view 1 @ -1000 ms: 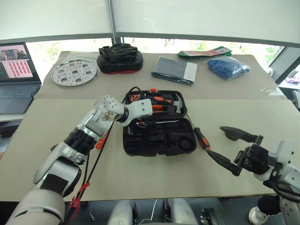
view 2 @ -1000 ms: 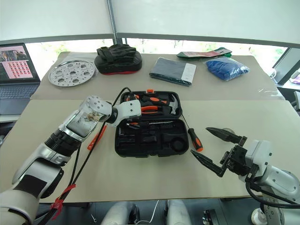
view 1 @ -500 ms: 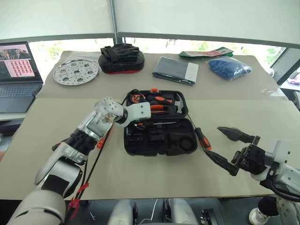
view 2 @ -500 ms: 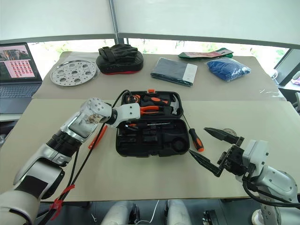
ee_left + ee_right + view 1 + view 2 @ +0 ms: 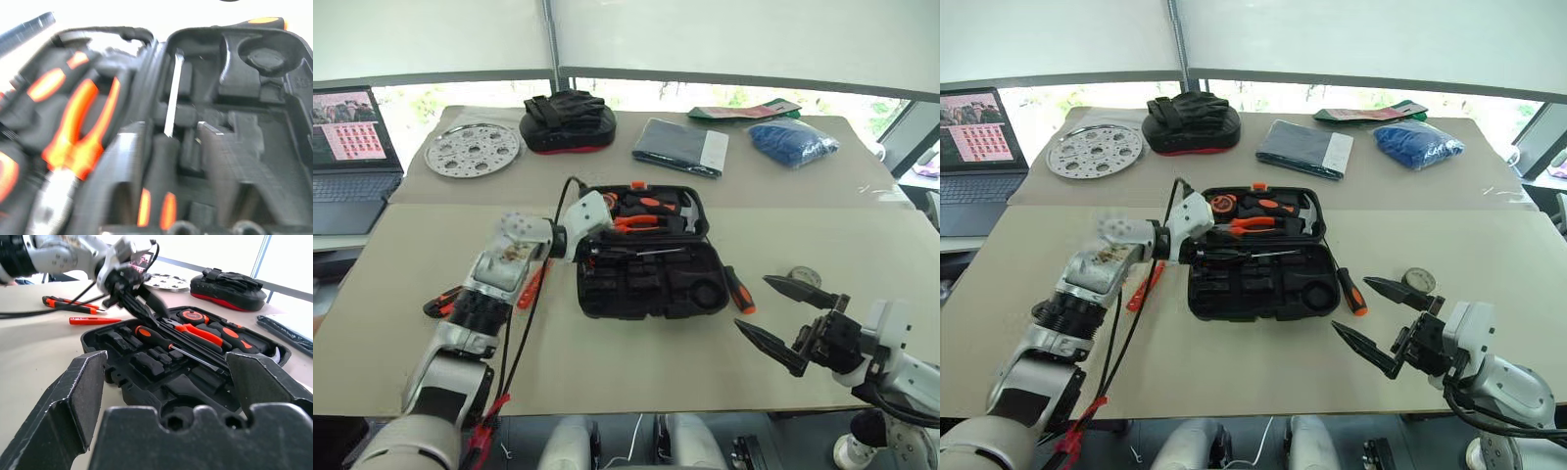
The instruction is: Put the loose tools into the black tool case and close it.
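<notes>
Four loose tools lie on the table (image 5: 636,392), outside the black tool case (image 5: 651,284). The case sits open at the table's middle. One screwdriver (image 5: 737,290) lies just beside its right edge. The tester pen (image 5: 533,286) is near its left edge, and the utility knife (image 5: 441,303) is farther left. A small round roll (image 5: 800,277) lies well to the right. A second screwdriver (image 5: 149,335) lies in a slot of the case's near half.

Whether the left fingers (image 5: 142,306) are parted or narrow we cannot tell. They hang at the case's left end by the hinge line, above the slotted screwdriver. The right fingers (image 5: 766,349) stand wide and hold nothing, low over the table to the right of the case.

Risks, as we judge them:
- A black cable (image 5: 524,323) trails off the left arm across the tester pen, so a pull back could drag the pen away.
- If the slotted screwdriver sits proud, the lid may not close.
- The wide right fingers could knock the roll on a forward reach.

Against a second ago, the left arm has moved a little farther forward over the case's left end. That uncovers the knife. The right arm has barely shifted.
</notes>
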